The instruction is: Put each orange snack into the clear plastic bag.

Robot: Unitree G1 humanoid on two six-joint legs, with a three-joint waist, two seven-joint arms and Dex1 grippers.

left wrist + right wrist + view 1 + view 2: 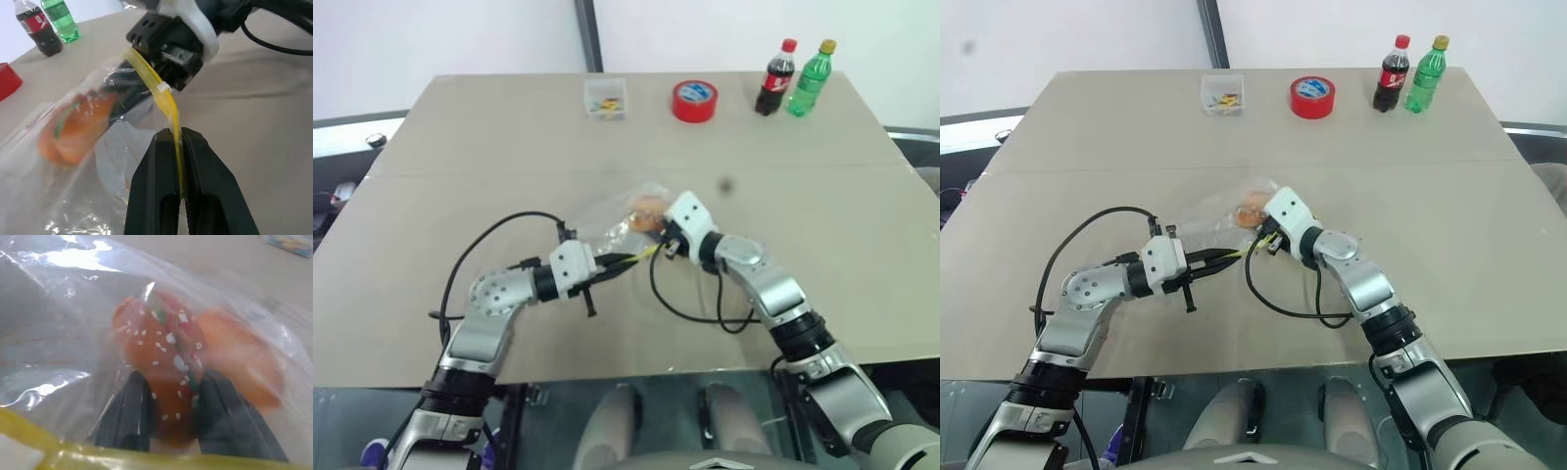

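pinching the yellow strip (168, 105) of the clear plastic bag (612, 223), the left gripper (178, 142) has its fingers pressed together at frame centre. right gripper (168, 406) reaches into the bag mouth, fingers clamped on an orange snack (164, 364); second orange snack (239, 357) sits just beside it inside.

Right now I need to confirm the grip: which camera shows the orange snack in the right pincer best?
The right wrist view: the orange snack sits close up between the right pincer's fingers, inside the clear plastic bag. The left wrist view shows it blurred through plastic; the head views show an orange speck.
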